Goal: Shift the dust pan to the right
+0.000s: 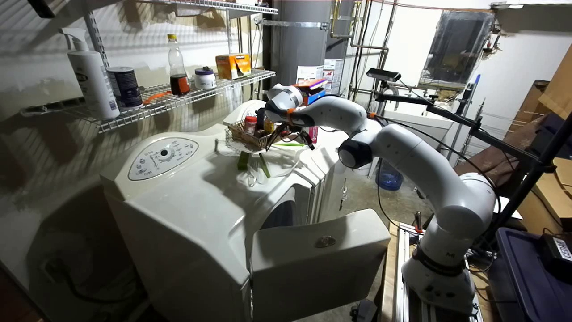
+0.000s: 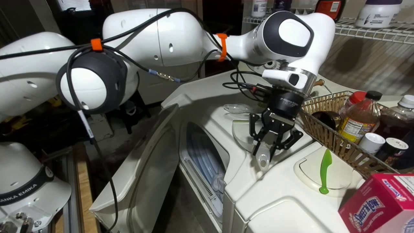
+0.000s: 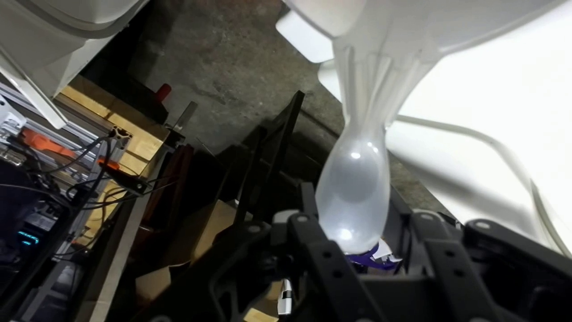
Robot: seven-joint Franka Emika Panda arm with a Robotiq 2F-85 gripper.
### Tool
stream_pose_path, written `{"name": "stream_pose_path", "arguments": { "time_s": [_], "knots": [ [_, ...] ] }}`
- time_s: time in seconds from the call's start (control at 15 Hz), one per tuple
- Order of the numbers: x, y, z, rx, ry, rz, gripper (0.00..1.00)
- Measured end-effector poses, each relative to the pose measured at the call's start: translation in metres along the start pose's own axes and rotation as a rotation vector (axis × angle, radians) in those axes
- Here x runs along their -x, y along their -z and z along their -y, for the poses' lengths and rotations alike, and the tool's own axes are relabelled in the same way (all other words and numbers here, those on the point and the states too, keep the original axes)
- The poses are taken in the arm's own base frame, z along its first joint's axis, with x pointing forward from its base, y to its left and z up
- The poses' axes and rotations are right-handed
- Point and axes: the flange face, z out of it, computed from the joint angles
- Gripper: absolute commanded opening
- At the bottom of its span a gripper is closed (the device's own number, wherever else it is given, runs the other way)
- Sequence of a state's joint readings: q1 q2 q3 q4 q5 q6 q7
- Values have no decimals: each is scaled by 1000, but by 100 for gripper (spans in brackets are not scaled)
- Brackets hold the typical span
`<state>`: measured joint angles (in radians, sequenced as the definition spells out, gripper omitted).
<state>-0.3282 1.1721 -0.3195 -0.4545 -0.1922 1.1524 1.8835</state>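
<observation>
In an exterior view, the end effector (image 1: 290,146) hangs above the washing machine (image 1: 187,205), a wicker basket (image 1: 248,140) at its nine o'clock. In an exterior view, the clear dust pan (image 2: 241,137) shows at the end effector's ten o'clock, its handle (image 2: 263,162) between the jaws, end toward six; a pink box (image 2: 365,207) stands at four o'clock. In the wrist view, the jaws are clamped on that handle at nine and three o'clock, the pan spreading toward twelve.
</observation>
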Motion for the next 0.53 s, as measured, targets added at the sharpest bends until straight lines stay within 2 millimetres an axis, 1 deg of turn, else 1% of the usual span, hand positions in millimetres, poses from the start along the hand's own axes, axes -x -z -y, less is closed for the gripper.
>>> {"name": "stream_pose_path", "arguments": {
  "time_s": [0.53],
  "knots": [
    [3,4,-3,-6,-21,-2,13]
  ]
}}
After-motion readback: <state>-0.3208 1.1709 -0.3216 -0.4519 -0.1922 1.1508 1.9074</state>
